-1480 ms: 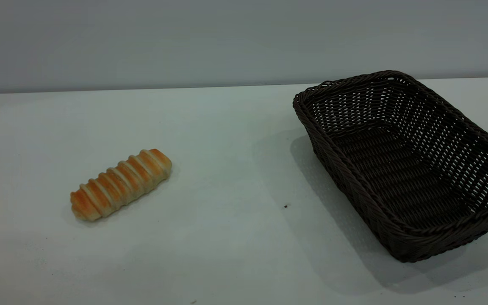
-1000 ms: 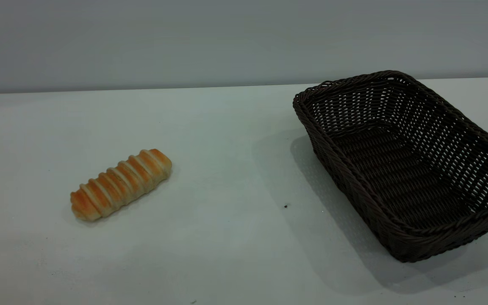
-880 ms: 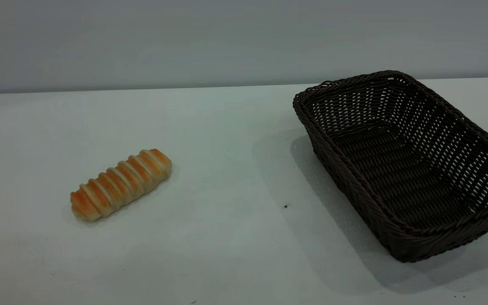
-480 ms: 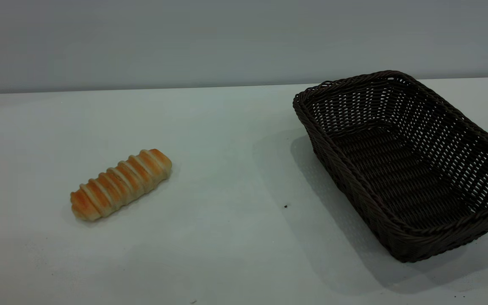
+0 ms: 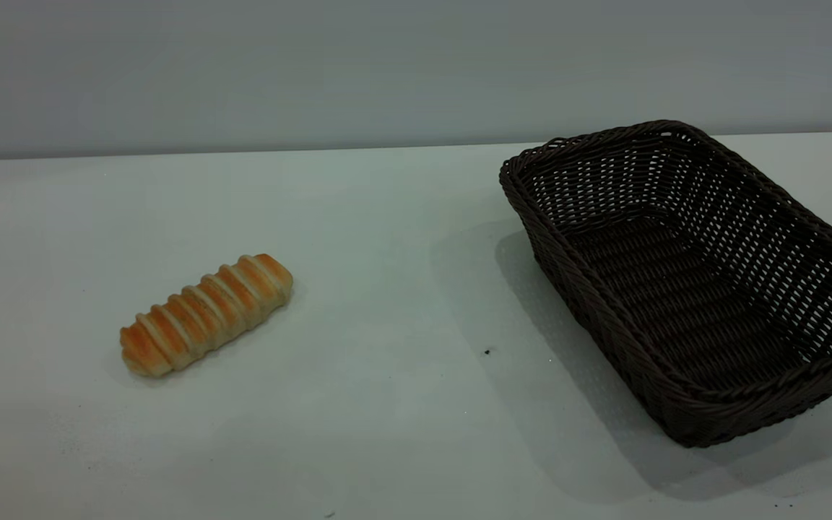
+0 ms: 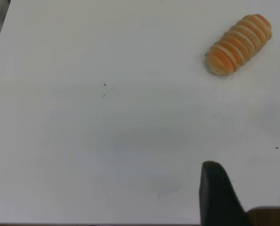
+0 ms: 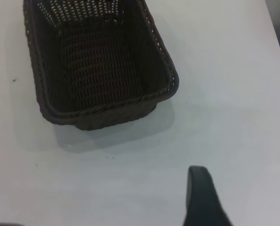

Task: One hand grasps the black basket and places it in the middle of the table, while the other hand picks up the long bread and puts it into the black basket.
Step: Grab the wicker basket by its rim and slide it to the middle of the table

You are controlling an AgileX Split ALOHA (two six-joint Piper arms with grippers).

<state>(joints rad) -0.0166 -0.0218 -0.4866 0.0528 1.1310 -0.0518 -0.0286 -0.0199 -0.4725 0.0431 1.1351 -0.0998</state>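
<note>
Exterior view: long bread (image 5: 206, 313) well apart from black basket (image 5: 690, 404).

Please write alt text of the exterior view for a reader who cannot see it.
A long bread lies alone on the left of a white table, and an empty black basket stands well apart on the right, angled to the table edge. No robot arm or gripper is in this view.

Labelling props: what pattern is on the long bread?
Golden-orange with pale cream ridges across the long bread; exterior view.

left claw (image 6: 245, 197) black fingers, right claw (image 7: 203, 200) black finger
</note>
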